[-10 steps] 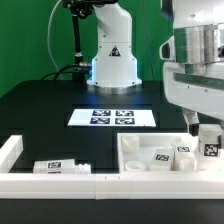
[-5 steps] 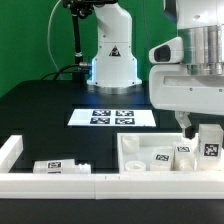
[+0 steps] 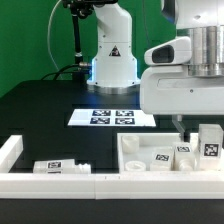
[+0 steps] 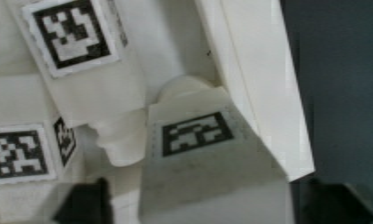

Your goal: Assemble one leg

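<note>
Indoors, on a black table (image 3: 40, 110) bearing the marker board (image 3: 113, 117), the leg (image 3: 210, 143) is upright between the gripper's (image 3: 197, 130) closing fingers over the white tray-shaped part (image 3: 140, 160).

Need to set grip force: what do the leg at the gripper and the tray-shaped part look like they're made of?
The leg looks like rigid white plastic, smooth and matte, with a printed black-and-white tag stuck on it. The tray-shaped part looks like the same matte white plastic: even colour, crisp raised rims, no grain. The wrist view shows flat, faintly glossy white faces. The gripper is partly hidden, so contact is unclear.
</note>
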Robot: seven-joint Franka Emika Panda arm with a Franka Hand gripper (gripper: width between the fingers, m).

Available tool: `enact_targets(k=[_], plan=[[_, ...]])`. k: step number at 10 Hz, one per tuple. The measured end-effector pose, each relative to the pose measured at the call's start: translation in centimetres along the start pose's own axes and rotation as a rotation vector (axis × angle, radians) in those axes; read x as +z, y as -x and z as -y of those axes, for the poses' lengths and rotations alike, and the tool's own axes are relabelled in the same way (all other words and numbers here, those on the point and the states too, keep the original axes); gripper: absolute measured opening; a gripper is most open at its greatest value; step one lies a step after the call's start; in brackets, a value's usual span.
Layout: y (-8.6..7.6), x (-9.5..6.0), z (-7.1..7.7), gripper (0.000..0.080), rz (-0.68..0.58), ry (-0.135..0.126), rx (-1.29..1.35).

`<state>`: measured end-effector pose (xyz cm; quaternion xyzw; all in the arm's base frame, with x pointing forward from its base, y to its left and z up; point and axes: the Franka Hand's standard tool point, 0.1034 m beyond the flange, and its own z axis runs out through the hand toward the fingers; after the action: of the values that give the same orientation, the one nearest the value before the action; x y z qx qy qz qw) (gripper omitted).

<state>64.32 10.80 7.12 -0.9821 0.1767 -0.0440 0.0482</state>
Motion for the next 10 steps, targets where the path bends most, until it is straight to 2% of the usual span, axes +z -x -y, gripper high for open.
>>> enact_targets(k=[1, 4, 7, 10], plan=[[0.01, 0.01, -0.01, 0.0285, 0.001, -0.001, 0.084], [-0.06, 0.00, -0.16, 0.0285, 0.000, 0.001, 0.279], [0.06, -0.04, -0.35, 0.0285, 0.005, 0.019, 0.856], [0.28, 0.05, -0.13, 0.0285, 0.029, 0.004, 1.295]])
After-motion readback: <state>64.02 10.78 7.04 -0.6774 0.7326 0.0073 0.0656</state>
